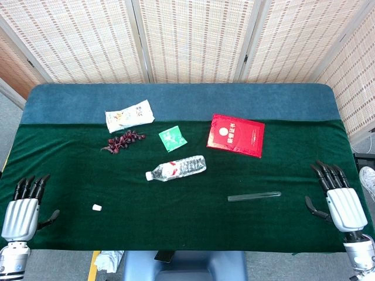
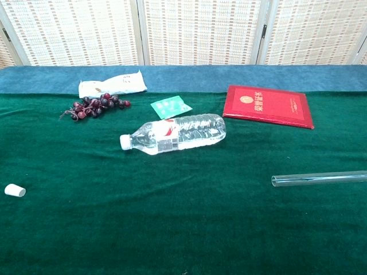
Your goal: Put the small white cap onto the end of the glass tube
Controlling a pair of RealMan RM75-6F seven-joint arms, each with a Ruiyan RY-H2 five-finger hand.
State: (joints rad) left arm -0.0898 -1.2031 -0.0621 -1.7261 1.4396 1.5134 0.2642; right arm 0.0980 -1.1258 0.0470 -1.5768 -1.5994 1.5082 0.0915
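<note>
On the bench: one white cap, one glass tube, one water bottle, one grape bunch, one red booklet, one white packet, one green packet.

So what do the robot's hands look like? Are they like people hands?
A bit like them. The left hand and the right hand each have a shiny silver-white ribbed back, slim black fingers and a black thumb at the side. Silver-grey wrists show below. The chest view shows neither hand.
</note>
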